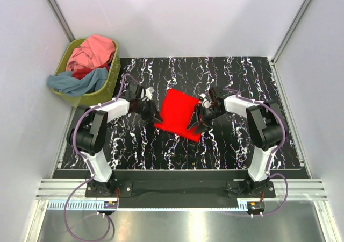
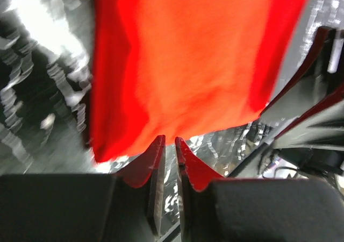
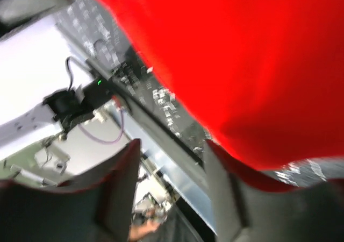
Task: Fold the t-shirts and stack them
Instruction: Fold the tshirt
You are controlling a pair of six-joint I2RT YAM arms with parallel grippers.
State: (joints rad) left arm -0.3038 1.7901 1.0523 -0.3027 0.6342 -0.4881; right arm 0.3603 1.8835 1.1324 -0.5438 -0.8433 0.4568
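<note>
A bright red t-shirt (image 1: 180,114) lies in an uneven shape in the middle of the black marbled table (image 1: 242,80). My left gripper (image 1: 155,113) sits at its left edge. In the left wrist view the left gripper (image 2: 169,141) shows only a narrow slit between its jaws, with table visible through it and the red cloth (image 2: 193,59) just past the tips. My right gripper (image 1: 196,122) is at the shirt's near right corner. It (image 3: 172,145) stands open with nothing between the fingers, and the red cloth (image 3: 258,64) lies beside its right finger.
An olive-green basket (image 1: 110,83) stands off the table's far left corner. It holds a pink shirt (image 1: 97,51), a grey-blue shirt (image 1: 75,82) and a bit of red cloth (image 1: 81,73). White walls close in the table on three sides.
</note>
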